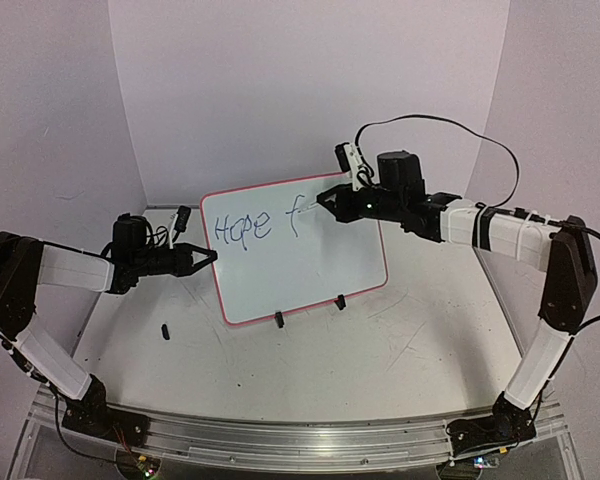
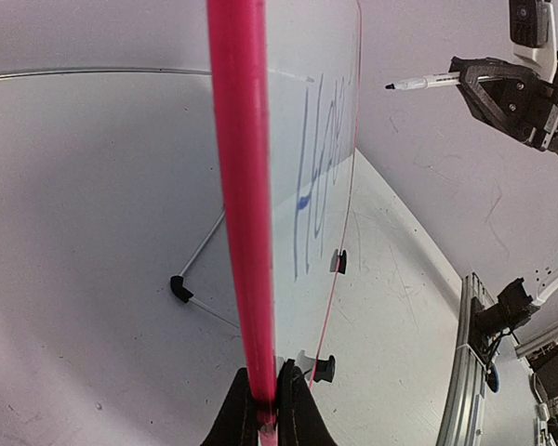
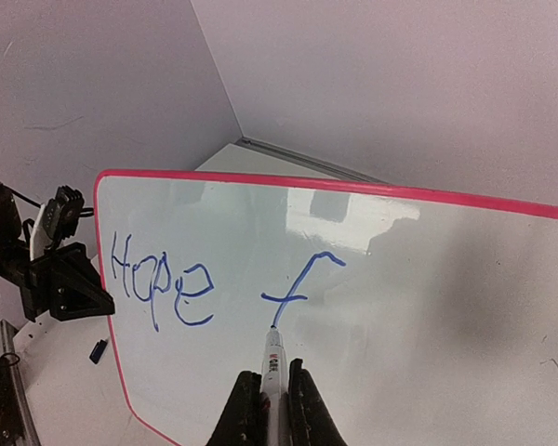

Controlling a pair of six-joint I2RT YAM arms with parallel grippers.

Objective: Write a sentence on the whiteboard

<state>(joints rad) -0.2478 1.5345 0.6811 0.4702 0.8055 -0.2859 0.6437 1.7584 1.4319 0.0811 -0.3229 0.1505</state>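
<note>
Whiteboard (image 1: 300, 275), centre frame, bears lettering (image 1: 242, 228) "Hope f". Left gripper (image 1: 210, 256), arm extended level from the left, pinches its rim; right gripper (image 1: 323, 197), reaching from upper right, clamps a marker (image 3: 273, 362) at the f.

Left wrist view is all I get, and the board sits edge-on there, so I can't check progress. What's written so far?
Observer: The right wrist view shows the lettering on the board: "Hope", then a lone "f".
Operator: Where's the pen tip?
Observer: The pen, held in the right pincer, has its tip off the board, near the crossbar of that "f".
Operator: Any room for more?
Observer: In the top view, the board is blank to the right of the "f" and across its lower half.
</note>
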